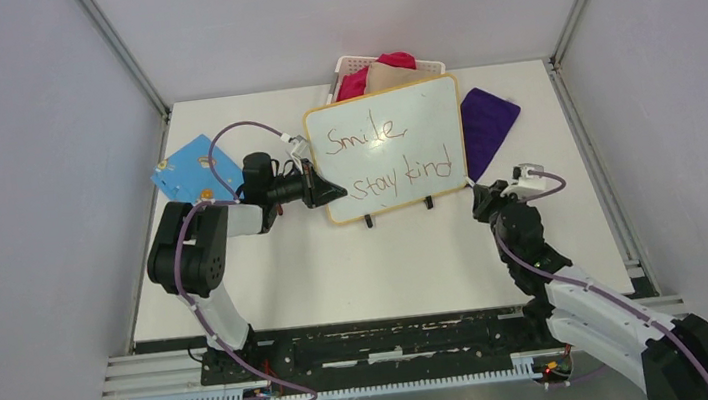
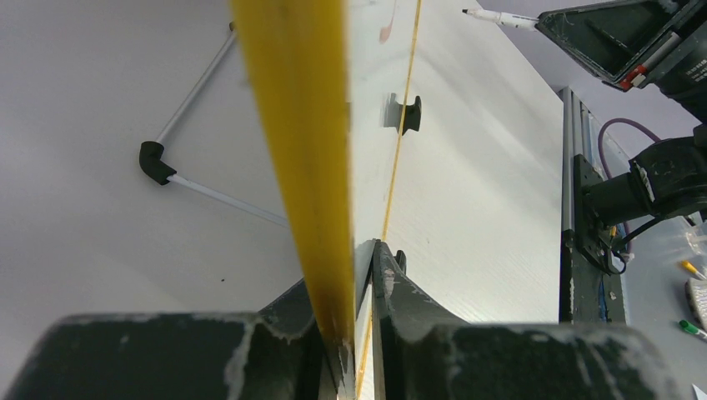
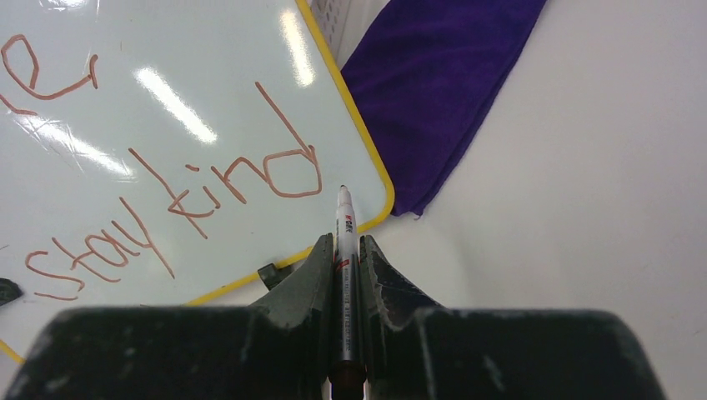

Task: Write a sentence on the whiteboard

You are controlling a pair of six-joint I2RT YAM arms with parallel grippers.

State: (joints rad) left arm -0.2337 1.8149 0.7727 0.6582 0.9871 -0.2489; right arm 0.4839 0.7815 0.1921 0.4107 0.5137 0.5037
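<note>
Left fingers pinch the whiteboard by its left rim. Right fingers pinch a marker near the sentence.

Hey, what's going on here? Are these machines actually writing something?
Yes. The left end effector is clamped on the left edge of the whiteboard, steadying it. The right end effector grips a marker, its tip near the board's lower right corner and apparently off the surface. The red sentence reads "Smile," above "stay kind" and looks finished.
</note>
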